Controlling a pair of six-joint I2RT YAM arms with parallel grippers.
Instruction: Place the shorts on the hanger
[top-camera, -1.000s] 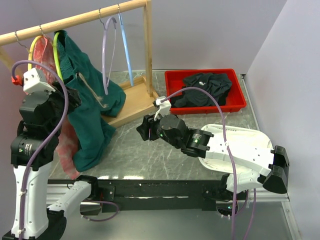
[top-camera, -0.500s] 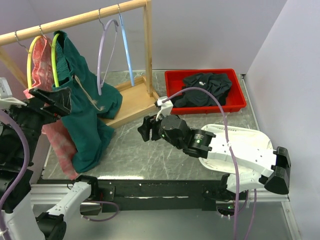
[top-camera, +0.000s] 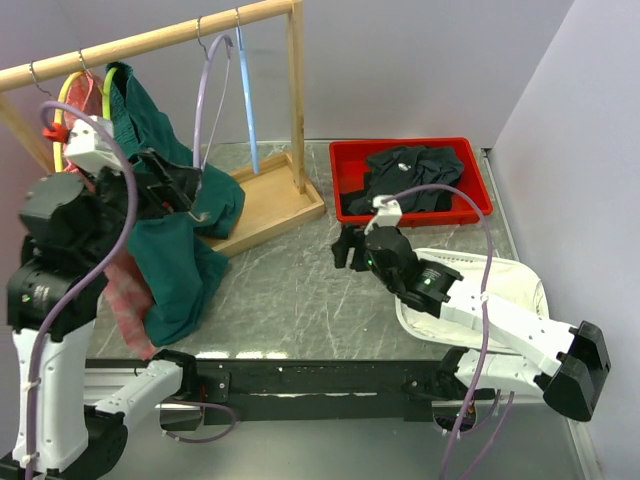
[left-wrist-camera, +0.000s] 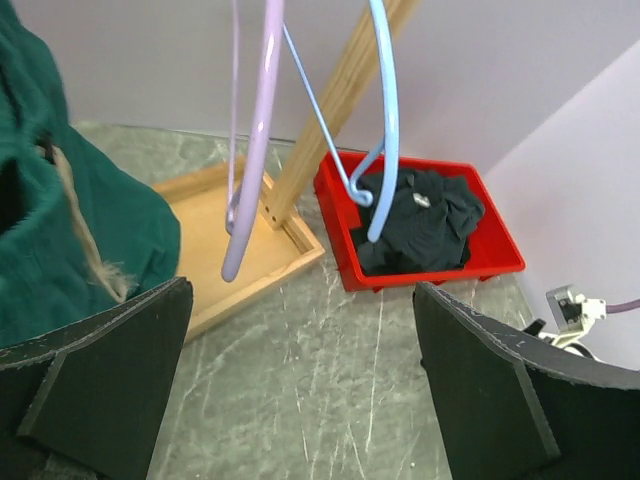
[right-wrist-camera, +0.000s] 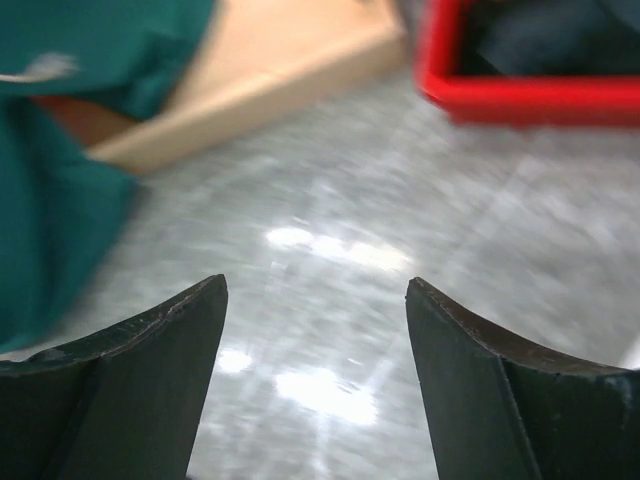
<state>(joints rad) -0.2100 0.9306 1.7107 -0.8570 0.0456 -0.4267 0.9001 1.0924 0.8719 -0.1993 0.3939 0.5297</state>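
Fingers (left-wrist-camera: 100, 370) of the left gripper (left-wrist-camera: 300, 390) stand wide apart and empty, close against the hanging cloth at the left end of the wooden rack (top-camera: 150, 40). Under the rack's left end, the hanger (top-camera: 107, 97) shows only as a lime-green arc. The shorts (top-camera: 170, 270) appear draped over it, with their upper edge near the rail and the rest falling in a bunched mass to the table in front of the rack. A pink-red garment (top-camera: 125, 300) hangs just left of them. The drawstring (left-wrist-camera: 85, 235) dangles beside the left finger.

Toward the middle of the rack hang a lilac hanger (top-camera: 205, 100) and a light-blue hanger (top-camera: 245, 90), both bare. To the right of the rack's base, well above the table, the right gripper (right-wrist-camera: 315, 370) is likewise wide open and holds nothing. Beyond it, well to the right of the rack, a red tray (top-camera: 480, 175) contains a black garment (top-camera: 410, 175).

Judgement: the draping looks done, and the step in hand is clearing away. The left gripper should back straight out from the rack, jaws kept wide, so that neither finger catches the drawstring or drags cloth off the hanger. It should also pass clear of the lilac hanger. Whether the waistband sits evenly on the hanger cannot be told.
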